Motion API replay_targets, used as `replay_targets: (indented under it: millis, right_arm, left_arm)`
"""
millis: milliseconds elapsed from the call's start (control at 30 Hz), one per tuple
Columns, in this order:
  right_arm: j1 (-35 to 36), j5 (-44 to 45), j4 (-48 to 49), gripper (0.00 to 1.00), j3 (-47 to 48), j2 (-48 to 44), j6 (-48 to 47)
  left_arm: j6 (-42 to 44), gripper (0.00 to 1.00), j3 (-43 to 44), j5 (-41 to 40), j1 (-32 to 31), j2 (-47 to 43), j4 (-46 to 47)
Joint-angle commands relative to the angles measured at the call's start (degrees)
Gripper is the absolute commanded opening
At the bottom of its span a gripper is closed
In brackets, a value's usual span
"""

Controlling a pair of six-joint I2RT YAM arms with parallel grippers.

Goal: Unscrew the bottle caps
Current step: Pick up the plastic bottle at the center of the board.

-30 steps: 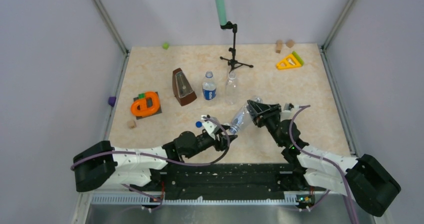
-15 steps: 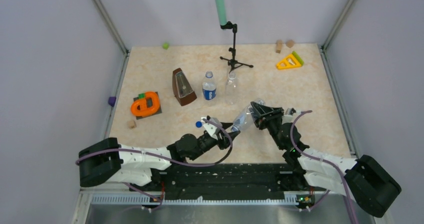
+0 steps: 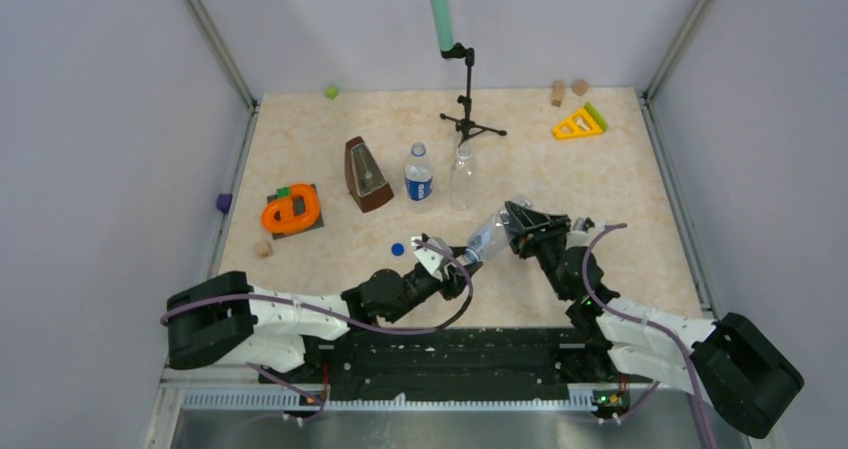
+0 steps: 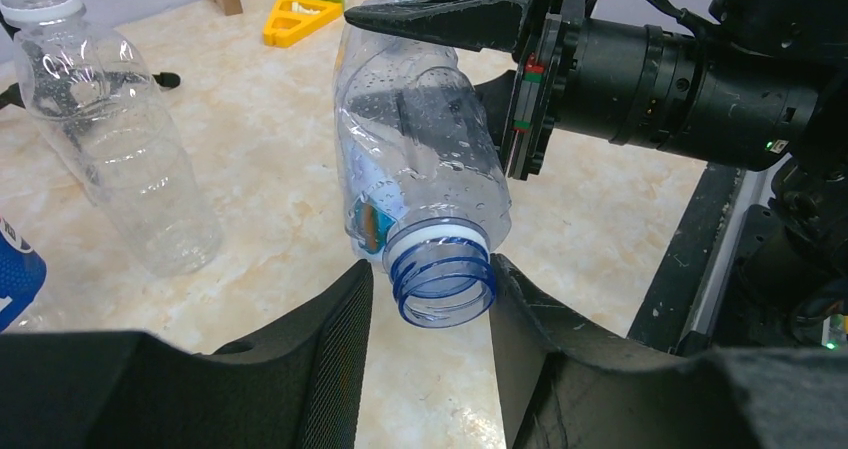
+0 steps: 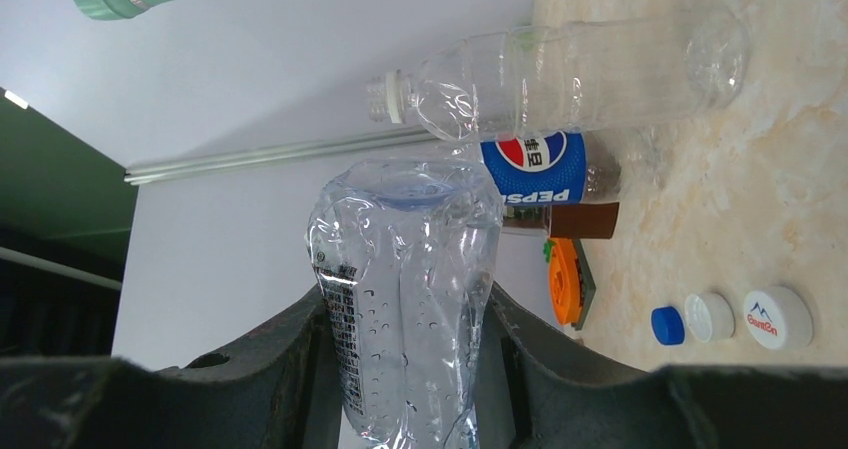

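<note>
My right gripper (image 5: 405, 299) is squeezing the bluish bottle (image 4: 420, 159) around its body, and the sides are dented in. It holds the bottle tipped over in the air, above the near edge of the worktop (image 3: 600, 189), about halfway along. The mouth points at my left gripper (image 4: 432, 269). The mouth is bare: I see blue threads and no cap. My left fingers sit one on each side of that neck, very close. I cannot tell if they pinch it or just stand beside it.

The blue cap (image 3: 398, 250) lies on the worktop a little left of the left gripper, near the same edge. From the right wrist I see two white caps (image 5: 709, 317) lying just beside it.

The clear bottle (image 4: 120, 149) and the labelled bottle (image 3: 418, 179) stand side by side near the middle of the worktop. The clear one's neck looks bare. The labelled one's top is too small to tell.

Three loose caps means, I think, the twisting is done. What is left is to put this bottle down. For that, my left fingers should back away from the neck. Then my right arm should turn the bottle upright, lower it onto a bare spot away from the caps and let go softly. The bottle looks light and soft, so it could fall over.
</note>
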Motion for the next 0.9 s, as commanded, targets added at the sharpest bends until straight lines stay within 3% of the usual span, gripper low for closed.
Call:
replay_targets:
  millis: [0,133,367,567,700,867]
  right_arm:
    - [0.73,-2.92,4.82,0.41,-0.15,-0.26,2.51]
    - [0.73,-3.59,5.35,0.41,-0.24,0.64,2.67]
    - [0.72,-4.01,6.09,0.41,-0.46,2.02,3.14]
    - [0.73,-4.38,6.15,0.41,-0.42,2.86,3.49]
    - [0.73,-4.5,6.51,0.41,-0.46,3.6,4.03]
    - [0.73,-4.93,8.09,0.41,-0.46,4.85,4.54]
  left_arm:
    - [0.38,0.47,2.14,-2.0,-0.06,0.59,2.02]
    - [1.31,0.39,2.42,-2.17,-0.14,0.38,2.79]
    - [2.36,0.47,2.49,-2.29,-0.14,-0.09,3.25]
    - [2.84,0.42,2.52,-2.37,-0.14,0.1,3.29]
    - [3.51,0.54,2.65,-2.5,-0.14,0.25,3.27]
    - [3.75,0.5,2.74,-1.74,-0.15,0.58,3.47]
